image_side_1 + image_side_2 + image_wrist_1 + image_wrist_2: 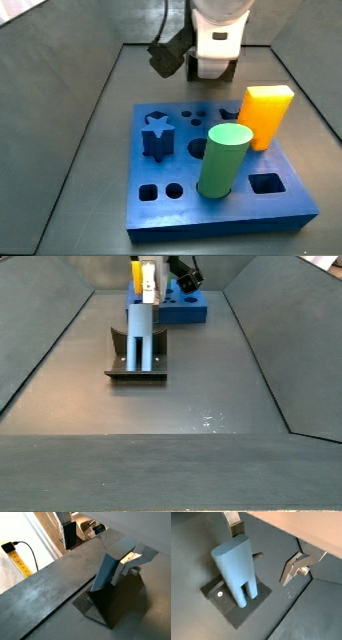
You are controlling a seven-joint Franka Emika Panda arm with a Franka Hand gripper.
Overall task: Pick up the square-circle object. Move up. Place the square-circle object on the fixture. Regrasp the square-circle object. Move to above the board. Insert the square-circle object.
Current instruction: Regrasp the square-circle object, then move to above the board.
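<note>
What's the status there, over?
Gripper open beside the fixture, holding nothing. Square-circle object standing upright on the fixture, free of both fingers. Nothing seen in the way.

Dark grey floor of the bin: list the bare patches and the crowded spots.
Bare: the dark grey floor in front of the dark L-shaped fixture, and the strip between the thick bright-blue board and the left wall. Crowded: the fixture, where the pale grey-blue square-circle object stands with the gripper open around it, board close behind.
</note>
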